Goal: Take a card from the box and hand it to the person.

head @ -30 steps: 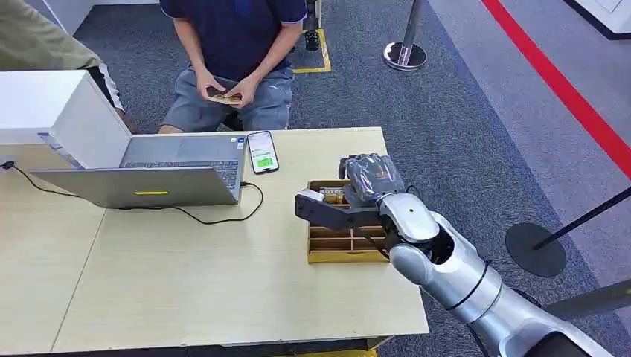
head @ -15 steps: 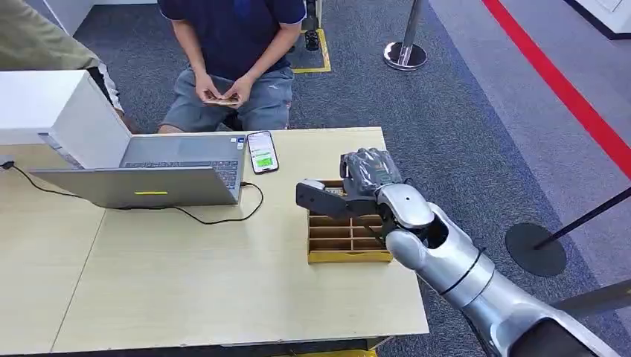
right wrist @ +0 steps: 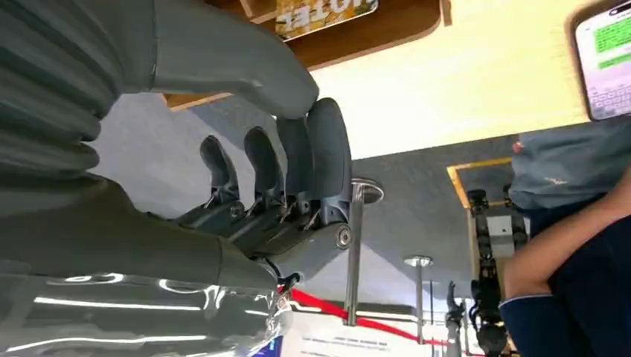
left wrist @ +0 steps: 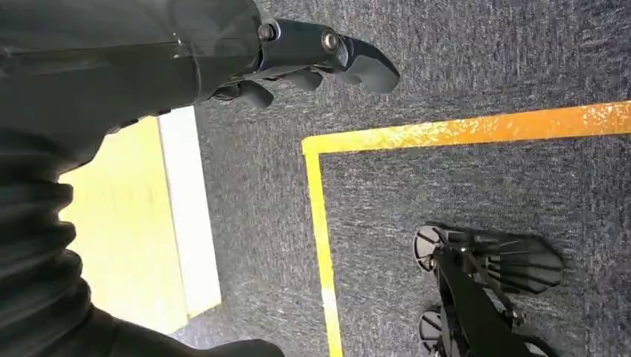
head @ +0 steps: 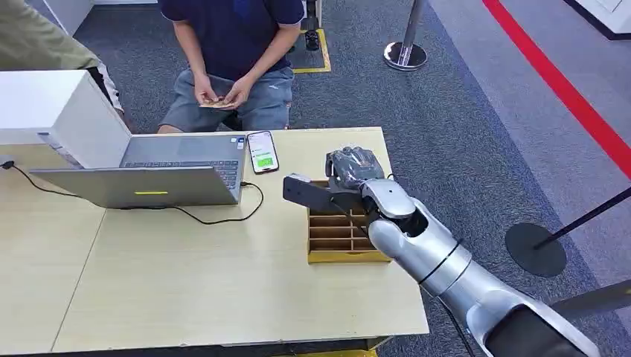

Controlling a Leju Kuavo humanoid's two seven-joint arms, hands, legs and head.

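Pale wooden table (head: 186,282), slotted cardboard box (head: 338,238), ribbed grey right hand (head: 350,169)

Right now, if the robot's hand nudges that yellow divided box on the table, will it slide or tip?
The shallow yellow divided box looks low and wide, so it would probably slide on the smooth pale wooden table rather than tip. It seems light: thin walls, mostly empty compartments. It sits close to the table's edge, so an outward push by the right hand might send it off.
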